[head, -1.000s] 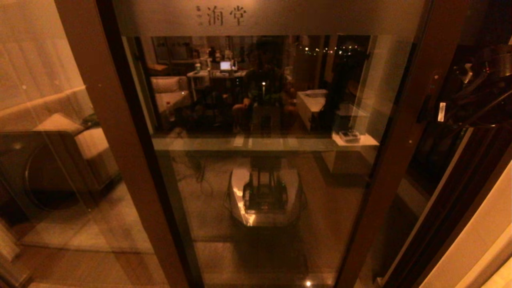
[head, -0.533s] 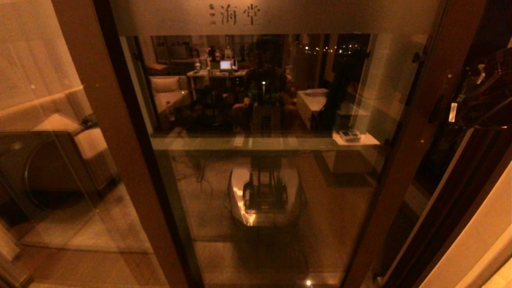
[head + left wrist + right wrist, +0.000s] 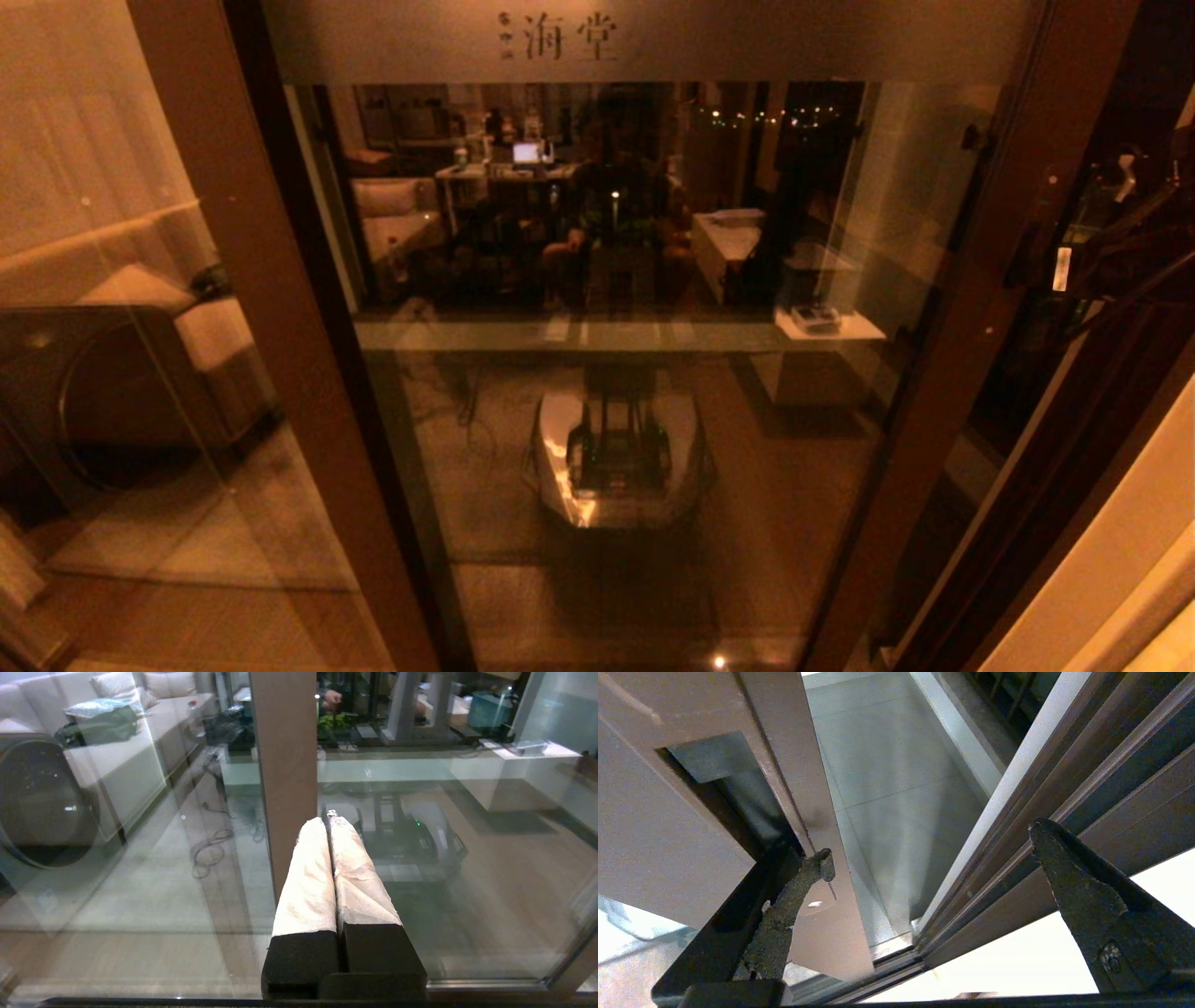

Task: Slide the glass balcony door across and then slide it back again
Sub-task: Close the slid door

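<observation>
- Glass balcony door (image 3: pixel 616 373): tall reflective glass panel in brown frame, frosted band with dark characters along top; fills centre of head view, upright in its track.
- Door stile (image 3: pixel 971 308): brown vertical edge on the right, small screws visible, narrow dark recessed handle slot (image 3: pixel 724 798) seen close in right wrist view.
- Gap (image 3: pixel 896 802) between stile and brown grooved jamb rails (image 3: pixel 1017 858): pale tiled balcony floor showing through; door not fully across.
- Right gripper (image 3: pixel 929 844): at the stile's free edge, spread wide, holding nothing; one finger (image 3: pixel 803 877) touching or just beside the stile edge near the slot, the other beside the jamb rails.
- Left gripper (image 3: pixel 331 826): parked low before the glass, white-wrapped fingers pressed together, empty.
- Second brown-framed glass panel (image 3: pixel 112 308): at the left, no handle.
- Step in hand, judged: sliding stroke with finger bearing on stile edge; direction not settled from this moment alone.
- Next move, judged: steady sideways push along track, finger kept on stile, clear of closing gap.
</observation>
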Motion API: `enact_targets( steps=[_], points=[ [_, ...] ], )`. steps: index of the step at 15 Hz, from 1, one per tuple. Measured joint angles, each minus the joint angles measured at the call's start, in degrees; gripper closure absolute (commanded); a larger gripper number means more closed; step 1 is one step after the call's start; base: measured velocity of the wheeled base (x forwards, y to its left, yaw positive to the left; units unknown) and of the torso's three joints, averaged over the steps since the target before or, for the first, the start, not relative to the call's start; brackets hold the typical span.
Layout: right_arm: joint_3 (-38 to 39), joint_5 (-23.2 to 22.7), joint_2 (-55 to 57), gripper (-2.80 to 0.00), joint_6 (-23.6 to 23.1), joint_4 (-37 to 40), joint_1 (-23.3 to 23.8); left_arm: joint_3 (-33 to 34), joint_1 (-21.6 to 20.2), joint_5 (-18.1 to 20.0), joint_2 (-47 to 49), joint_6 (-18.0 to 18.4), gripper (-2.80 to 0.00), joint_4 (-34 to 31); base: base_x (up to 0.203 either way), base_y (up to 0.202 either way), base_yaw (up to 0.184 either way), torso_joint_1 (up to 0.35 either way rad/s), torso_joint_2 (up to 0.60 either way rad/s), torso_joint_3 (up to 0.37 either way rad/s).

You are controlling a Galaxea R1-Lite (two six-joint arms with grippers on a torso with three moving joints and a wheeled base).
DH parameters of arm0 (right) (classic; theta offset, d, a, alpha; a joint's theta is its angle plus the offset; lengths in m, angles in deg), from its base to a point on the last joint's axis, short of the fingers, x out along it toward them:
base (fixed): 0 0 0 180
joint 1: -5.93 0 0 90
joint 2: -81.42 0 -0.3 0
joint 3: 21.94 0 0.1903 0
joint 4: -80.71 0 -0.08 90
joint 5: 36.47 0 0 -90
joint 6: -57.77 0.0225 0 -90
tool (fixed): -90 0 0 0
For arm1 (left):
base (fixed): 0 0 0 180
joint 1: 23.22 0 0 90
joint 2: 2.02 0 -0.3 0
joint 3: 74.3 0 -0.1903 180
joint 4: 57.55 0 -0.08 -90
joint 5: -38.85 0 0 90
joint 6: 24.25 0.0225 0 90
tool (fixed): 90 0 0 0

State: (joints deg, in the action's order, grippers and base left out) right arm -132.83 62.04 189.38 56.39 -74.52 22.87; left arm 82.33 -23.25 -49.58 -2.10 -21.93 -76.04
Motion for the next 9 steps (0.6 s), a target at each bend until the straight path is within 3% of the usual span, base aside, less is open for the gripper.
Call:
enact_targets(
  steps=[9],
  points=[
    [1.5, 0.8, -1.2, -2.80, -0.9, -1.4, 2.0, 0.0, 0.0, 0.0, 0.0, 0.0, 0.00, 0.0, 0.000, 0.000, 0.000, 0.000, 0.00, 0.000]
  ],
)
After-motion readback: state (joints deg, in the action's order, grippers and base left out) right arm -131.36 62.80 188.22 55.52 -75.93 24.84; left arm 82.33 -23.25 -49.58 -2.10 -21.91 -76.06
